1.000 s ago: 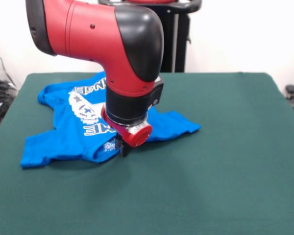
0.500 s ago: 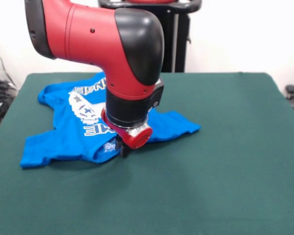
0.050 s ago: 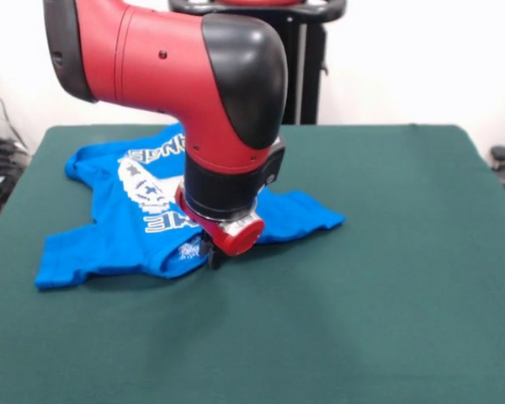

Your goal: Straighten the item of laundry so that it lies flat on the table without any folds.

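Front view shows you the gripper (image 3: pixel 212 255), jaw state hidden, at the spread-out T-shirt (image 3: pixel 143 215)'s neckline; soft and light, so pinch an edge and drag gently.

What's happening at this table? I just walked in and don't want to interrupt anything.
A red and black robot arm is working on a blue T-shirt lying spread out on the green table. Its hand is down at the shirt's near edge, right at the table surface; whether it is gripping the cloth can't be seen. The shirt is nearly flat, with a few wrinkles.
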